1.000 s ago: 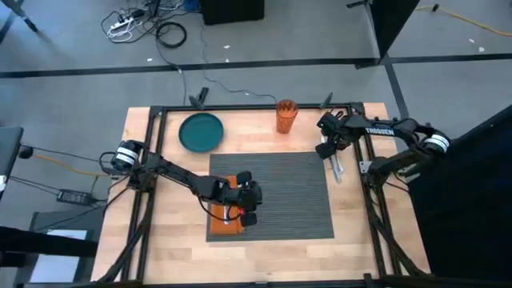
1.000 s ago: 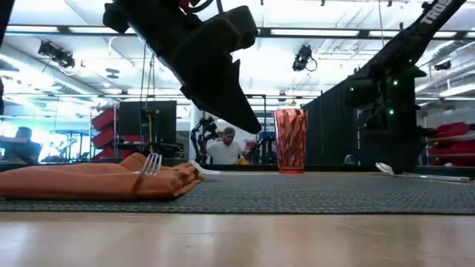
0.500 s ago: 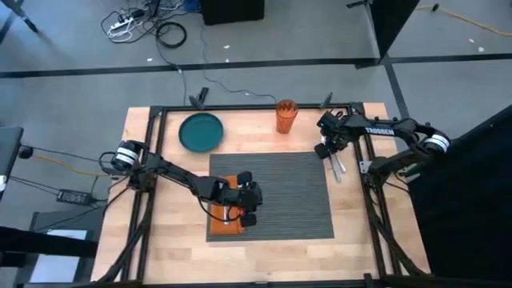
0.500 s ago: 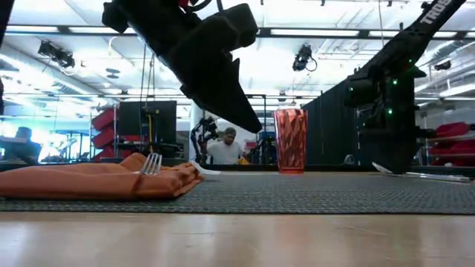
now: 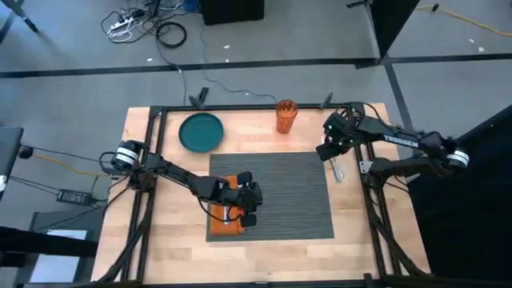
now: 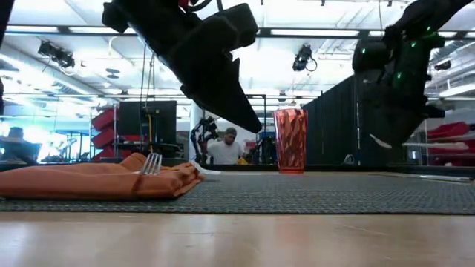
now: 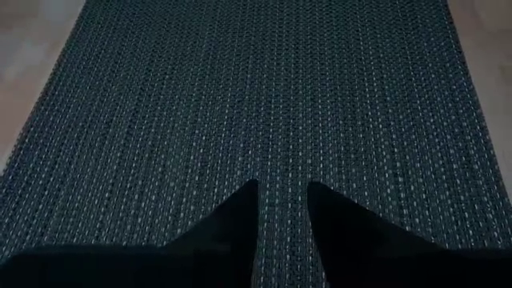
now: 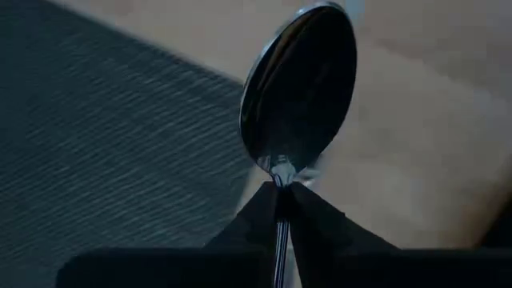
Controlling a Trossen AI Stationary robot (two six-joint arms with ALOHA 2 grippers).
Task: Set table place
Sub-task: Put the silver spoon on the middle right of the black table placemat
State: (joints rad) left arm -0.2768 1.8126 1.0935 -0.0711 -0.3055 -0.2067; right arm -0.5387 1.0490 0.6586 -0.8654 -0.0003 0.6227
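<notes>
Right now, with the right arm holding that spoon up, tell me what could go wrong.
1. The right gripper pinches the spoon only at its thin neck, so it could twist or slip out and fall onto the table.
2. Another utensil lies just below at the placemat edge; lowering the spoon there could knock it.
</notes>
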